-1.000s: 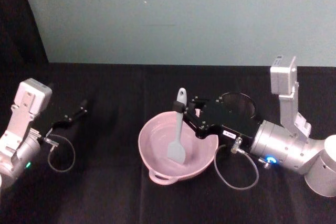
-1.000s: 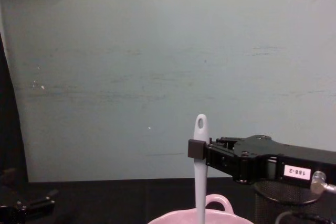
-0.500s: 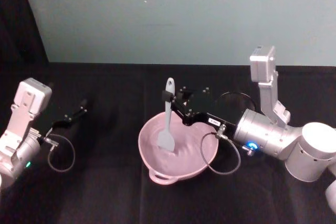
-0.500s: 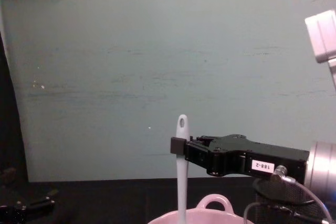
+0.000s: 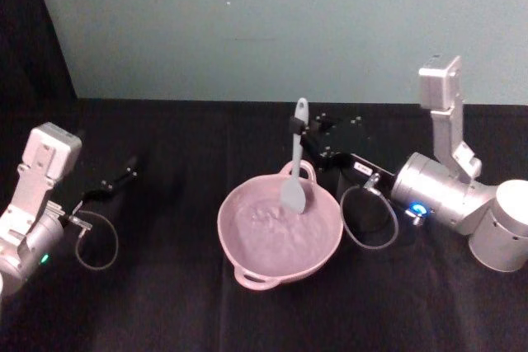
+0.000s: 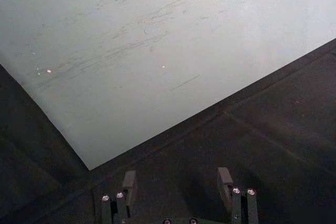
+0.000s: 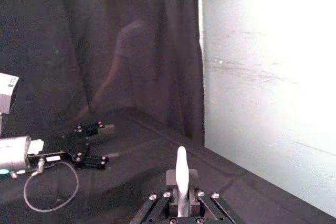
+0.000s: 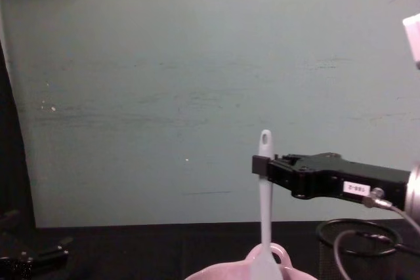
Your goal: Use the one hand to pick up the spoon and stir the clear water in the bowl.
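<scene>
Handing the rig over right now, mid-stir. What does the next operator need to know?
Right gripper: shut on the spoon, high on its handle. The spoon is upright, with its head over the far side of the bowl. I cannot tell whether the head dips into the water.
Left gripper: open, holding nothing, parked low at the left.
Bowl: centre front, with the water surface rippled.
Done: spoon picked up and brought to the bowl.
Left: stirring the water; probably lower the head a little first.

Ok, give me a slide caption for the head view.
Right gripper holds the spoon upright, its head at the far side of the pink bowl; left gripper idle at left.
</scene>
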Robot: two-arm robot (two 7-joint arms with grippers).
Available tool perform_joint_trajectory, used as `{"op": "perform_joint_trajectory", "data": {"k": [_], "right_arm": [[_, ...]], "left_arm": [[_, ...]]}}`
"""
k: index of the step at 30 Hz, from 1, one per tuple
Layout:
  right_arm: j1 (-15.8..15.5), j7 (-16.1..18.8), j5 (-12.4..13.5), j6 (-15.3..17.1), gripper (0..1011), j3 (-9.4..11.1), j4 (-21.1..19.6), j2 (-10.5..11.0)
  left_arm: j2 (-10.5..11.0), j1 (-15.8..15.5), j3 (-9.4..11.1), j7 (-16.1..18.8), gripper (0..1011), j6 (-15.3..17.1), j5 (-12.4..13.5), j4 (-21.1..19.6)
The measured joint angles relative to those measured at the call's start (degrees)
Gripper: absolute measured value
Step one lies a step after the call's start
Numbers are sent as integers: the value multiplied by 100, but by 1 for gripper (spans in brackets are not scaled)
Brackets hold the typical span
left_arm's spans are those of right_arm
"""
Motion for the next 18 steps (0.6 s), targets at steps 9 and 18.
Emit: {"op": "perform_joint_trajectory", "data": {"k": [9,18], "right_arm": [[-352,-45,-82,105,113,92,-480,236],[-548,49,-132,171,114,-42,-852,274]], "left_arm": [[0,0,0,0,1005,0,0,0],[0,0,0,0,1005,0,0,0]]}}
